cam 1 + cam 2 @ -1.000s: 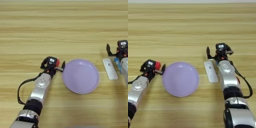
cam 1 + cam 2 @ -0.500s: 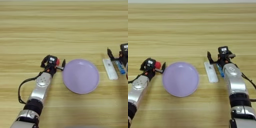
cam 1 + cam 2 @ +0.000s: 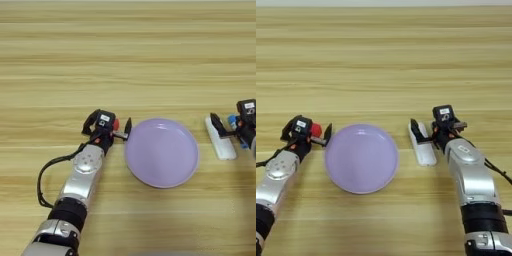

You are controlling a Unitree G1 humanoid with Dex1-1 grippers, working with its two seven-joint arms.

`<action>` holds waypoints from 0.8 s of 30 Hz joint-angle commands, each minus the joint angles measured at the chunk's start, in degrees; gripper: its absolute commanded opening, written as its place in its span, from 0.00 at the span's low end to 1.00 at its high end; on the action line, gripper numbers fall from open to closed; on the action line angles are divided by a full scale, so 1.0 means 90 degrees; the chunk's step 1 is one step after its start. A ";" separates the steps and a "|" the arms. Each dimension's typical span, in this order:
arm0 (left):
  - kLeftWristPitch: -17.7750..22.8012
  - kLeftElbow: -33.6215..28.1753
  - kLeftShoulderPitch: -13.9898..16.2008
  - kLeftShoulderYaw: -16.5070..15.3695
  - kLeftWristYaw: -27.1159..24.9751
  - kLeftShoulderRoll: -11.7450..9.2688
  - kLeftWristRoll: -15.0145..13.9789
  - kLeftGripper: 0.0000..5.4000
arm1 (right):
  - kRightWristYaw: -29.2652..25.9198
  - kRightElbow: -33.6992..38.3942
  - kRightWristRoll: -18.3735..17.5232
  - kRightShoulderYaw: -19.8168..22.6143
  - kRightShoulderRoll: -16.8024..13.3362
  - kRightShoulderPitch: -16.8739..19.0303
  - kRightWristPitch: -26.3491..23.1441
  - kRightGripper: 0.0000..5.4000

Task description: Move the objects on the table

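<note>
Right eye view is showing us the whole right pincer (image 3: 428, 131), spread open, its left finger over the white bar (image 3: 422, 146); left pincer (image 3: 120, 127) is open at the red cube (image 3: 116, 124) beside the plate (image 3: 161, 152)

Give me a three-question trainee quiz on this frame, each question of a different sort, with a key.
1. True or false: the small red cube lies on the round lavender plate.
2. Which pincer is at the slim white bar? A) left pincer B) right pincer C) neither
3. Fill in: the plate rests on the light-brown wooden ____.

Key
1. False. The cube is off the plate, at the left pincer, beside the plate's left rim.
2. B. The right pincer is at the bar's far end, to the right of the plate.
3. table.
</note>
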State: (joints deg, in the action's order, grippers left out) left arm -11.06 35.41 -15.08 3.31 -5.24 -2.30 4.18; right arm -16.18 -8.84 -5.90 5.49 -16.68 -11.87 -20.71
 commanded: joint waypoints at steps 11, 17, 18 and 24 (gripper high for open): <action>0.0043 -0.0082 0.0032 0.0010 0.0072 0.0048 0.0026 0.99 | -0.0415 0.0072 -0.0177 -0.0110 -0.0127 0.0083 -0.1045 1.00; 0.0051 -0.0095 0.0038 0.0010 0.0079 0.0048 0.0032 0.99 | -0.0530 -0.0060 -0.0256 -0.0081 -0.0191 0.0035 -0.1237 1.00; 0.0050 -0.0093 0.0038 0.0009 0.0079 0.0046 0.0032 0.99 | -0.0560 -0.0073 -0.0263 -0.0089 -0.0197 0.0032 -0.1255 1.00; 0.0056 -0.0085 0.0034 0.0019 0.0100 0.0060 0.0039 0.99 | -0.0706 -0.0194 -0.0307 -0.0134 -0.0245 0.0014 -0.1326 1.00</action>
State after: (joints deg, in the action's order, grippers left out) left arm -11.04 35.14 -15.08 3.32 -4.74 -1.83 4.23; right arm -22.02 -9.92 -8.42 4.42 -18.09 -11.02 -31.94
